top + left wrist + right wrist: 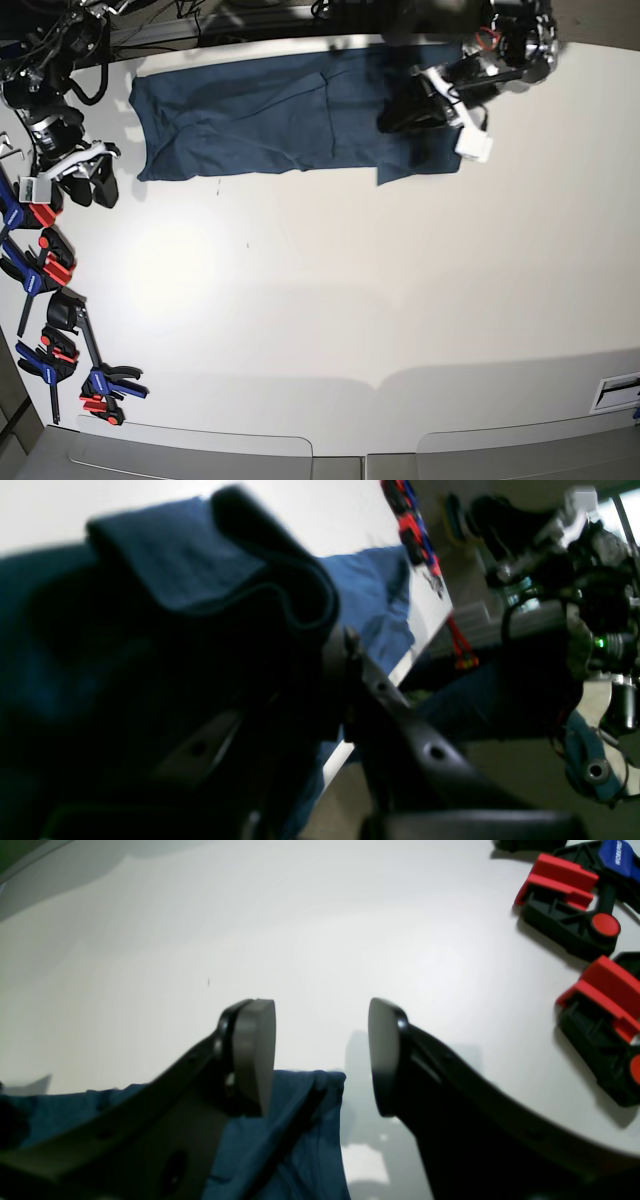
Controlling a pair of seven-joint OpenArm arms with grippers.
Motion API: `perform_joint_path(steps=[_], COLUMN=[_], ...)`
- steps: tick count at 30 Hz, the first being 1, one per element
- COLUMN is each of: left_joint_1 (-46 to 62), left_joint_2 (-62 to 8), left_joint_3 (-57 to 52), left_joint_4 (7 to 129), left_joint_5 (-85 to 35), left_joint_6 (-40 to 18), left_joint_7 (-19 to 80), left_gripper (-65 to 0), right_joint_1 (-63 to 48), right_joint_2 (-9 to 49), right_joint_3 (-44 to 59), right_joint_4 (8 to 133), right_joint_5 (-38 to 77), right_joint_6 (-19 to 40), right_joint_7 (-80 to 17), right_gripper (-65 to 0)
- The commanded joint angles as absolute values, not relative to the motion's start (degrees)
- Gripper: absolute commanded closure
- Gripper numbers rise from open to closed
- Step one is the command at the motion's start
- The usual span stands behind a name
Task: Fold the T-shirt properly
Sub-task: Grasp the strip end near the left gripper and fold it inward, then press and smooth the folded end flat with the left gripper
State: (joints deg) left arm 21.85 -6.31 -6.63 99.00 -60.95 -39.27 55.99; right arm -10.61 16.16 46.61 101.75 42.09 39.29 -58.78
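Note:
The dark navy T-shirt (260, 110) lies spread along the table's far edge, roughly flattened, with its right part folded over. My left gripper (397, 118) is raised above that right part, shut, with fabric (200, 565) draped over its fingers (370, 680). More of the shirt (372, 595) lies flat on the table beyond it. My right gripper (320, 1055) stands open just off the shirt's left corner (300, 1120), high over bare table, with nothing between its pads (255, 1055). In the base view this gripper (88, 188) is at the far left.
Red, black and blue clamps (570, 905) lie beside the right gripper, and several more (45, 270) line the table's left edge down to the front corner (100, 385). The white table (350, 300) stretches toward the front. Arm hardware and cables (575, 580) stand beyond the table edge.

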Motion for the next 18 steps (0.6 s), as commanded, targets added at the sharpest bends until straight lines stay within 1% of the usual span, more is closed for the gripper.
perform_joint_path(steps=[1,6,11,12,14,15,16,18], left_joint_1=[21.0,19.0,19.0,19.0,19.0,19.0,19.0,19.0], left_joint_2=[-6.2,-6.2,-6.2,-6.2,-6.2,-6.2,-6.2,-6.2], left_joint_3=[-5.2,0.8,2.4,2.4,2.4,2.4,2.4,2.4], left_joint_4=[100.1,100.1,100.1,100.1,100.1,100.1,100.1,100.1], left_joint_5=[-61.9,-57.7,-54.2,-54.2,-54.2,-54.5,-55.2,-57.8], left_joint_6=[-40.0,-40.0,-40.0,-40.0,-40.0,-40.0,-40.0,-40.0], left_joint_7=[55.3,55.3,52.9,52.6,52.4,52.0,51.8,51.8], left_gripper=[0.0,0.0,0.0,-5.3,-23.9,-29.6,-31.7,-31.9], right_joint_1=[-10.2,-10.2,-10.2,-10.2,-10.2,-10.2,-10.2,-10.2], right_joint_2=[17.1,17.1,17.1,17.1,17.1,17.1,17.1,17.1], right_joint_3=[46.8,46.8,46.8,46.8,46.8,46.8,46.8,46.8], right_joint_4=[102.9,102.9,102.9,102.9,102.9,102.9,102.9,102.9], right_joint_5=[43.4,43.4,43.4,43.4,43.5,43.5,43.5,43.5], right_joint_6=[39.5,39.5,39.5,39.5,39.5,39.5,39.5,39.5], right_joint_7=[-57.5,-57.5,-57.5,-57.5,-57.5,-57.5,-57.5,-57.5], right_gripper=[-27.7,-27.7,-27.7,-27.7,-27.7,-27.7,-27.7,-27.7])
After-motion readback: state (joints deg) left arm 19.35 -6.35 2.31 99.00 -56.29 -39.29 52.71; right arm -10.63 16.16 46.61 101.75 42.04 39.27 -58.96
